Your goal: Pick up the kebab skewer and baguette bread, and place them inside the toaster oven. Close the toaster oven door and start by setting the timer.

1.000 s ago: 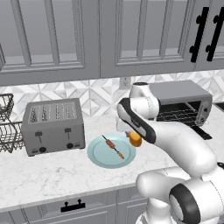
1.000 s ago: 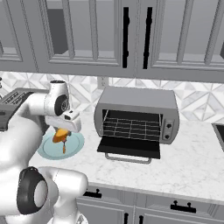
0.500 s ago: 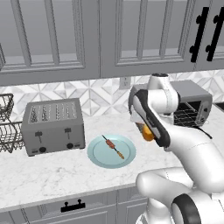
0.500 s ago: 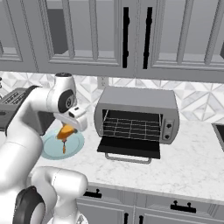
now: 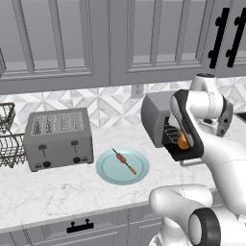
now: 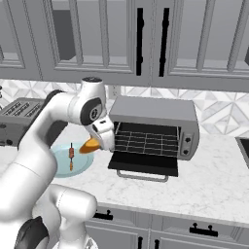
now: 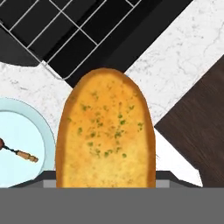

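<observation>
Baguette [image 7: 106,131] hangs in the fingers [image 6: 95,142] above the bench [image 6: 214,175], between the plate [image 6: 59,163] and the open oven [image 6: 154,127], its far end pointing toward the lowered door [image 6: 144,165]. The loaf is wide and the grip sits near the middle only, so it could pivot or slip as the arm swings it in. The mouth of the oven is low; a tilted loaf could catch the rack's [image 6: 146,141] front wire or the top edge of the opening and be knocked loose onto the door. The wrist itself may also strike the door. The skewer [image 5: 124,161] lies on the plate, not yet moved. The fingers are spread fairly wide and clamped near the middle of the loaf, touching nothing else.
</observation>
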You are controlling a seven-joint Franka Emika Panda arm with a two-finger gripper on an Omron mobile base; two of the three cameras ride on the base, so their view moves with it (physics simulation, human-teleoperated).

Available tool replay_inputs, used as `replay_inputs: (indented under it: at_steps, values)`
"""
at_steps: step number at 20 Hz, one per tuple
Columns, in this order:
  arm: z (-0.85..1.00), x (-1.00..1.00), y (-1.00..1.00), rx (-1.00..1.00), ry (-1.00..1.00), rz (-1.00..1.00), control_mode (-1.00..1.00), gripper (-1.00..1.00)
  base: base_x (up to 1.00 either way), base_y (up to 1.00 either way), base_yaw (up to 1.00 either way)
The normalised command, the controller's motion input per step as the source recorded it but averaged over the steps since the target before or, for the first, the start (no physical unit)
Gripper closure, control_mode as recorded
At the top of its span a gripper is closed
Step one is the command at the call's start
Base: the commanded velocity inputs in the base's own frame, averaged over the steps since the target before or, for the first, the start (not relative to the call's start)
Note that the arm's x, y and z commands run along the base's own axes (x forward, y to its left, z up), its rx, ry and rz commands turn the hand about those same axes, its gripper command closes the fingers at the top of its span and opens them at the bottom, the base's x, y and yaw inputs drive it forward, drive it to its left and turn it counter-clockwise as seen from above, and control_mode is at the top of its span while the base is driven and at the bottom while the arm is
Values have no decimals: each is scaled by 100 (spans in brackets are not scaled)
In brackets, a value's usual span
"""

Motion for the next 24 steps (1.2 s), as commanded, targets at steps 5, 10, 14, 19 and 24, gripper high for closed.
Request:
replay_inputs:
  at_steps: [5,10,14,19,24]
  values:
    - [25,0,-40,1,-2,-29,-100,100,0,0,0]
    - [20,0,-41,6,-2,-25,-100,100,0,0,0]
    - [7,0,-39,5,-8,-22,-100,100,0,0,0]
    - [0,10,-26,1,-12,-8,-100,100,0,0,0]
    - [-6,24,-8,2,-16,-1,-100,100,0,0,0]
